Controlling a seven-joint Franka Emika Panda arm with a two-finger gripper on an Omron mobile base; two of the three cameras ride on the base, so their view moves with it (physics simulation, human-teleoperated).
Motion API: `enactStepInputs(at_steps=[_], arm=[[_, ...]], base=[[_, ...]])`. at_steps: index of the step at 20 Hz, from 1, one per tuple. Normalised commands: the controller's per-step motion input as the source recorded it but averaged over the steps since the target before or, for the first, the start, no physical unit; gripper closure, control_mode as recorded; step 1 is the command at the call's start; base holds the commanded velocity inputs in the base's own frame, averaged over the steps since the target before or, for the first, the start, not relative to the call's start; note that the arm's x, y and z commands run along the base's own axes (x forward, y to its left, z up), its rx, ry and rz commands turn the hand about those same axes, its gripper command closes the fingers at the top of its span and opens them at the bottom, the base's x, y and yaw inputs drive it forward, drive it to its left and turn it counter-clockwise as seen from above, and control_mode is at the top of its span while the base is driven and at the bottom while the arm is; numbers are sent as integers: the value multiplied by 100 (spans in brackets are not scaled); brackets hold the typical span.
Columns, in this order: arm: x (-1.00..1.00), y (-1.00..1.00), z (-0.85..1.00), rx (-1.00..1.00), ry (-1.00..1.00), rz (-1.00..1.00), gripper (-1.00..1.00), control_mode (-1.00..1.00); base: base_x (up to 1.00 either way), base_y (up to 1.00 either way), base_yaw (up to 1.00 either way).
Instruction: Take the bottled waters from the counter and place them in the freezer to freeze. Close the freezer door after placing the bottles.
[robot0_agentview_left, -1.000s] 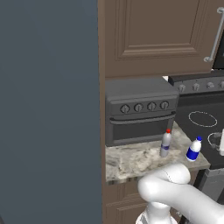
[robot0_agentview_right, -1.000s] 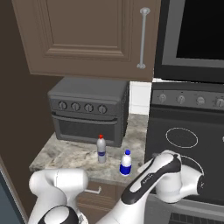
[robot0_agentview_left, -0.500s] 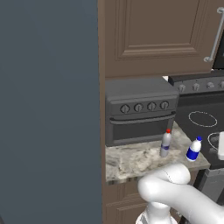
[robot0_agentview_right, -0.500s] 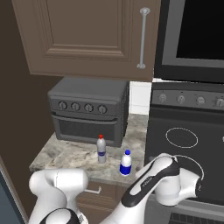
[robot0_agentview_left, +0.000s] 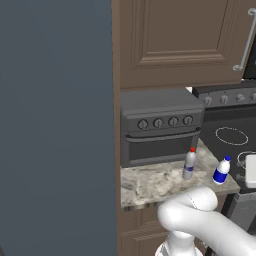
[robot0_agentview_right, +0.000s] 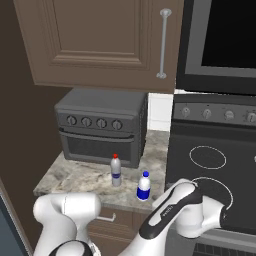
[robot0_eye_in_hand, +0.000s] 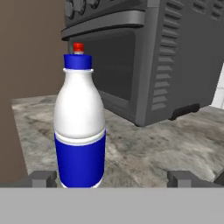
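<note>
Blue-cap bottle (robot0_eye_in_hand: 80, 127): I see it upright on counter (robot0_agentview_right: 75, 176), near front edge, close ahead of gripper (robot0_eye_in_hand: 111, 177), left of centre in hand view.
Red-cap bottle (robot0_agentview_right: 116, 170): upright, just in front of toaster oven (robot0_agentview_right: 102, 125); in hand view hidden behind blue-cap one bar its cap.
Contents: can't tell, both whitish.
Gripper: fingers spread wide, nothing between, bottle untouched.
Freezer door (robot0_agentview_left: 55, 125): I get it in left base view, flat slate panel left of counter.

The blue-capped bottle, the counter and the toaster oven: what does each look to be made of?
Blue-capped bottle: probably plastic, with a smooth, softly glossy whitish body and a solid blue label band. Counter: looks like polished granite, with beige-grey mottled speckling. Toaster oven: apparently dark grey painted metal with a matte finish, vent slats on its side and a darker door panel that may be glass.
</note>
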Motion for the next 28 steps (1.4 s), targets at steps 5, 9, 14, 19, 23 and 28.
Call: enactStepInputs(at_steps=[5, 9, 14, 19, 23, 28], arm=[[0, 5, -9, 0, 0, 5, -100, -100], [-6, 16, -6, 0, 0, 6, -100, -100], [0, 20, -5, 0, -1, 10, -100, -100], [0, 16, 0, 0, 0, 7, -100, -100], [0, 1, 0, 4, 2, 2, -100, -100], [0, 0, 0, 8, 6, 0, -100, -100]], base=[[0, 0, 0], [0, 0, 0], [0, 0, 0], [0, 0, 0], [0, 0, 0], [0, 0, 0]])
